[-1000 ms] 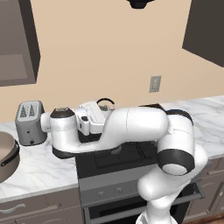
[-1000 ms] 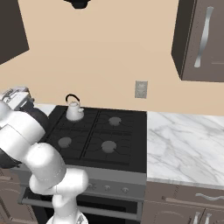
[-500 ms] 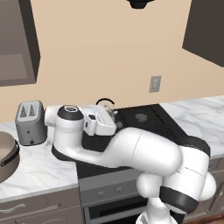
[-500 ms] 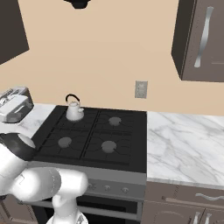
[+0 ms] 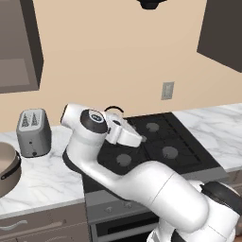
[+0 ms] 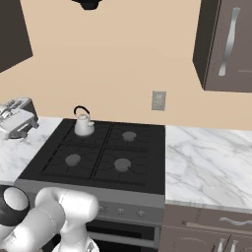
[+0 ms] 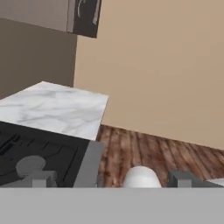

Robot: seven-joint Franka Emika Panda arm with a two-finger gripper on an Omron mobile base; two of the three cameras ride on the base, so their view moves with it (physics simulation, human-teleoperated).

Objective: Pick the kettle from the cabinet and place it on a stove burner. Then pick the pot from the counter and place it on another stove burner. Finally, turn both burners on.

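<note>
One kettle (image 6: 83,125) on rear-left burner (image 6: 84,131); gripper (image 7: 112,180) wide open, holding nothing.

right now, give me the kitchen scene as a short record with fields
kettle: small silver-grey dome-shaped kettle with black arched handle, upright on the back left burner of the black cooktop
pot: large tan-beige round pot, on the white marble counter left of the cooktop
toaster: boxy grey toaster on that counter, behind the pot
gripper: open, empty
other burners: three bare
task stage: kettle placed, pot not yet picked
</note>
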